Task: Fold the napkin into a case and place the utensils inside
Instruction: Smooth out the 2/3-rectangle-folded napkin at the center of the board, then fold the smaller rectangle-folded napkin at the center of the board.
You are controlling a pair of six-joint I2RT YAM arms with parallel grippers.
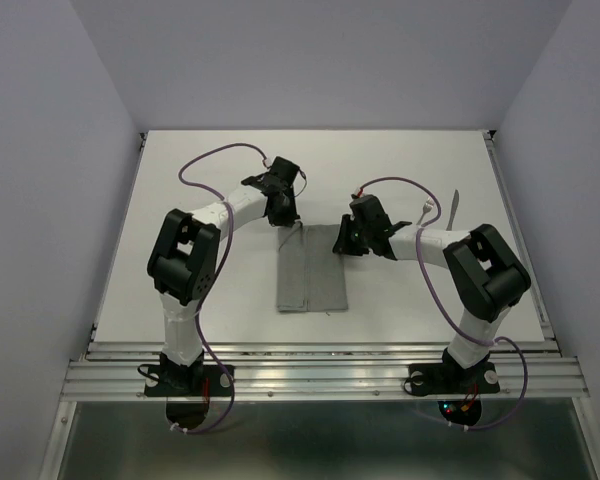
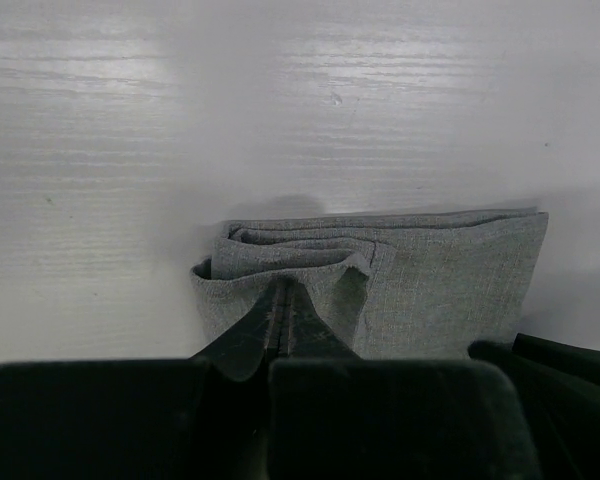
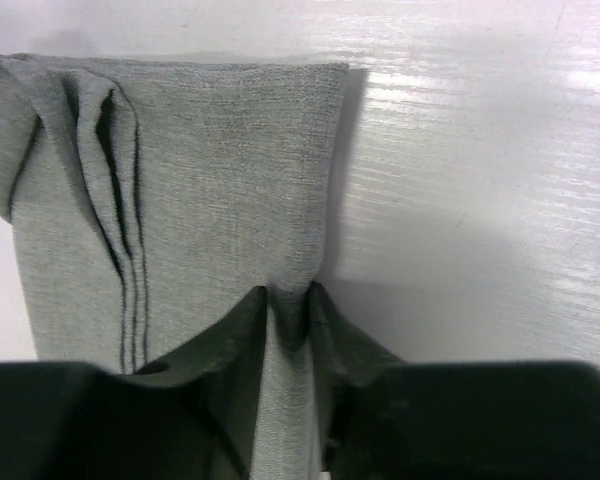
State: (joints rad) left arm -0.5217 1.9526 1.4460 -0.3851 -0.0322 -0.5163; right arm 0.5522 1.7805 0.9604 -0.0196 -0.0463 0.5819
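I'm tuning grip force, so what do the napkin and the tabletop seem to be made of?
The napkin looks like thin woven fabric, matte grey: a fine weave shows, and it puckers softly where the left gripper pinches it. The table looks like white painted or laminated board, slightly glossy: faint grain streaks and soft glare show, though which is unclear.
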